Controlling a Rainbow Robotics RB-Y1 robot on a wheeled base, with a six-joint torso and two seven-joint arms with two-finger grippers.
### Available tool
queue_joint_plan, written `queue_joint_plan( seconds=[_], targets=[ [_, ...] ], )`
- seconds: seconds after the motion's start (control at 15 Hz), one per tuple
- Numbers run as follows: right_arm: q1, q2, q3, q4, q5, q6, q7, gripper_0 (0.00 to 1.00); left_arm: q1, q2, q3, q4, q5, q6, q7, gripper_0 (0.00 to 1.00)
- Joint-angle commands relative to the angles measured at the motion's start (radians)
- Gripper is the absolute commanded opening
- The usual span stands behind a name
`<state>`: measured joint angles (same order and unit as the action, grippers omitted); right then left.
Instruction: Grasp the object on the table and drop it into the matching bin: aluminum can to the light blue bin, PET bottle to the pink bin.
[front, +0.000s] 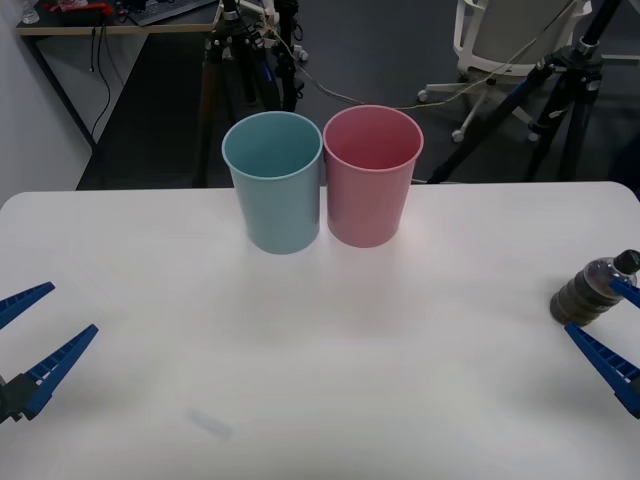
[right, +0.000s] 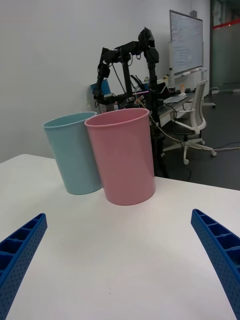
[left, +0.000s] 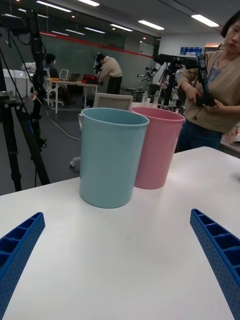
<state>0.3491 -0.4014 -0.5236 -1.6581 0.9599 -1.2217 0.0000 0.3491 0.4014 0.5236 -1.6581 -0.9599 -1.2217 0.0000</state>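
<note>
My right pincer (front: 620, 325) is low at the right edge of the white table (front: 320, 380), and its two blue fingers are spread wide apart. The little PET bottle (front: 594, 288) stands upright on the table, right there by those fingers. Its dark cap points up, and I am not pinching it. My left pincer (front: 40, 325) waits near the left edge of the table, far from the bottle, with its blue fingers spread wide too. Farther back than the bottle, near the far edge of the table, stand the two tall bins. The pink bin (front: 372, 175) is the one closer to the bottle. The light blue bin (front: 274, 180) stands just beside it, on its left, and they touch.
</note>
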Motion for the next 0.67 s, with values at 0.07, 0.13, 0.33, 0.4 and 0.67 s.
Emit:
queue_joint_plan(
  seconds=[0.07, 0.13, 0.33, 0.4, 0.67],
  targets=[
    [0.0, 0.0, 0.0, 0.0, 0.0, 0.0, 0.0, 1.0, 0.0, 0.0, 0.0, 0.0, 0.0, 0.0, 0.0, 1.0],
    [-0.004, 0.032, 0.01, 0.003, -0.007, 0.001, -0.005, 1.0, 0.0, 0.0, 0.0, 0.0, 0.0, 0.0, 0.0, 1.0],
    [0.007, 0.009, 0.04, 0.0, -0.046, 0.008, -0.011, 1.0, 0.0, 0.0, 0.0, 0.0, 0.0, 0.0, 0.0, 1.0],
    [0.016, 0.003, 0.042, 0.0, -0.055, 0.007, -0.008, 1.0, 0.0, 0.0, 0.0, 0.0, 0.0, 0.0, 0.0, 1.0],
    [0.08, 0.0, 0.04, 0.0, -0.087, 0.016, 0.018, 1.0, 0.0, 0.0, 0.0, 0.0, 0.0, 0.0, 0.0, 1.0]
  ],
)
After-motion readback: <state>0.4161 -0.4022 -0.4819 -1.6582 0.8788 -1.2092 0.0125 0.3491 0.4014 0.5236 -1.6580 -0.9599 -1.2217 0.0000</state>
